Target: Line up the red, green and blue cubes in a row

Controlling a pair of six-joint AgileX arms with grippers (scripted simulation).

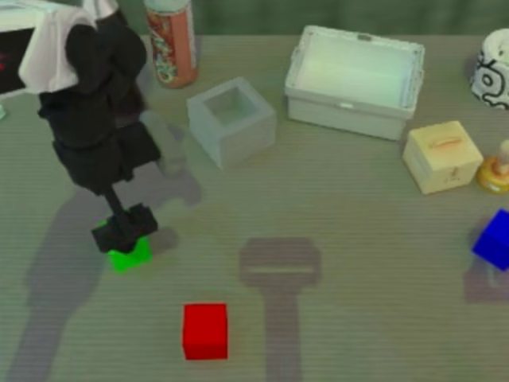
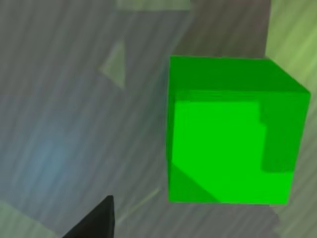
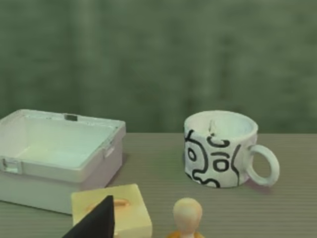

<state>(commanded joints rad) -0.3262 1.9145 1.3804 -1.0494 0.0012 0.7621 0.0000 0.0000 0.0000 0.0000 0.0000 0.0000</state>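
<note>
The left end effector [image 1: 125, 232] sits directly over the green cube [image 1: 130, 253] at the desk's left; whether it grips the cube cannot be told. The red cube [image 1: 205, 330] lies near, toward the front centre, probably the row's anchor. The blue cube [image 1: 495, 239] waits well apart at the right edge.

Three small cubes: one red [image 1: 205, 330], one green [image 1: 130, 253], one blue [image 1: 494, 239]. Two open boxes: grey [image 1: 231, 120], white [image 1: 355, 79]. One mug [image 3: 221, 148], one can [image 1: 171, 40].
</note>
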